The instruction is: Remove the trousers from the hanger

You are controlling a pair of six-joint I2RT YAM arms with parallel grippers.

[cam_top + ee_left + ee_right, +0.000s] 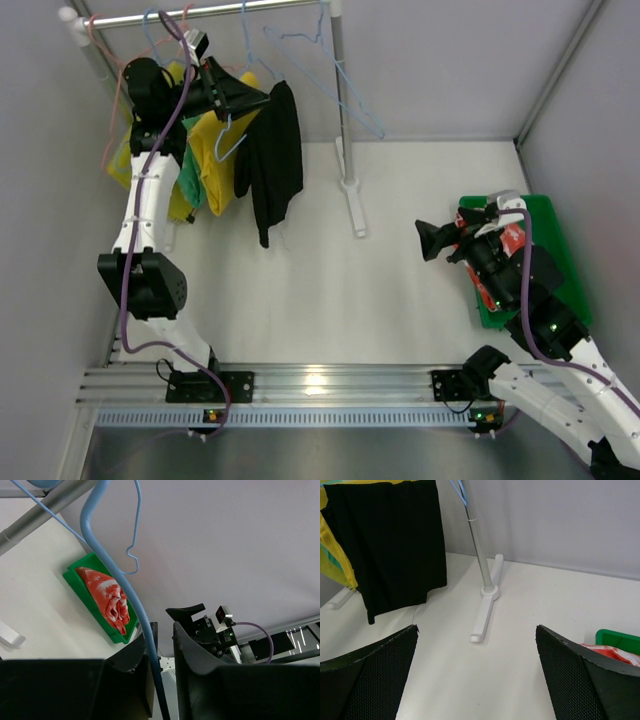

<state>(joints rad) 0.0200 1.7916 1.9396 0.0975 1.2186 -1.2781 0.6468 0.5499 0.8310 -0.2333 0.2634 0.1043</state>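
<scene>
Red-orange trousers lie in the green bin on the table, so I count that pair done. Black trousers hang up at the rail. My left claw straddles a blue hanger, and I cannot tell whether it is clamped. My right claw gapes, empty.

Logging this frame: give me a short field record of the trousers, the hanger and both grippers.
black trousers: hanging at the rail, beside the yellow pairs
red-orange trousers: lying in the green bin
left gripper: raised at the rail, jaws narrowly apart around the blue hanger, no firm grip evident
right gripper: open, empty, near the bin
task status: black pair not yet removed
</scene>
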